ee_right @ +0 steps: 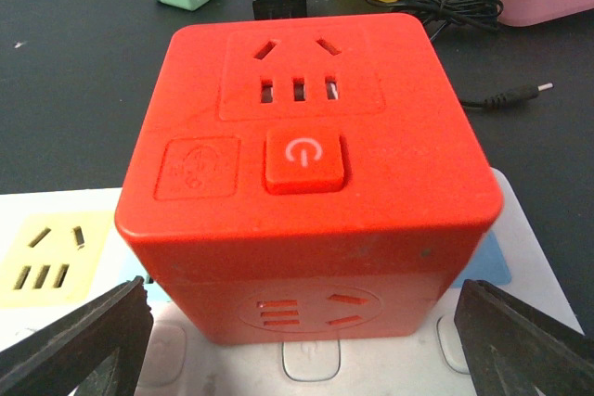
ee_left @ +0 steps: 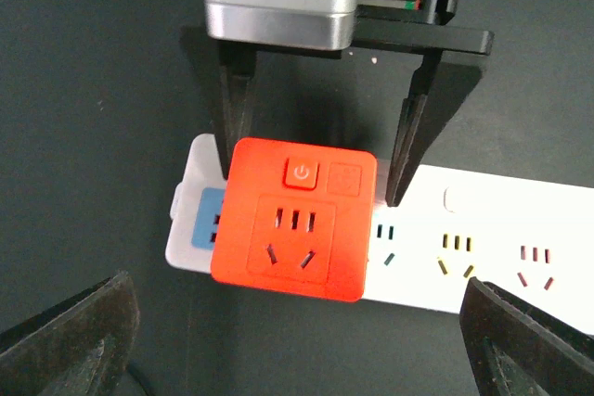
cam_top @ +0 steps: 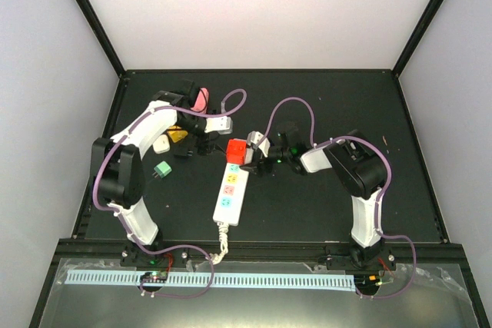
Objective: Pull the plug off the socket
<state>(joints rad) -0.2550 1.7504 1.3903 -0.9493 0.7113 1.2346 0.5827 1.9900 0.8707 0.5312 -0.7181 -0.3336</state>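
Observation:
The plug is a red cube (cam_top: 238, 150) seated at the far end of the white power strip (cam_top: 229, 193), whose outlet faces are pastel-coloured. My right gripper (cam_top: 246, 154) is open and straddles the cube. In the right wrist view its pads (ee_right: 79, 340) stand on either side of the cube (ee_right: 306, 164), with small gaps. In the left wrist view its fingers (ee_left: 408, 136) flank the cube (ee_left: 295, 229) on the strip (ee_left: 492, 229). My left gripper (cam_top: 211, 142) is open and empty, just left of the cube. Its fingertips (ee_left: 65, 340) are spread wide.
A green plug (cam_top: 162, 170), white adapter (cam_top: 161, 144), yellow plug (cam_top: 177, 134), black adapter (cam_top: 184, 151) with thin cable, and pink strip (cam_top: 200, 100) lie left of the cube. The strip's bundled cord (cam_top: 222, 242) lies at the near edge.

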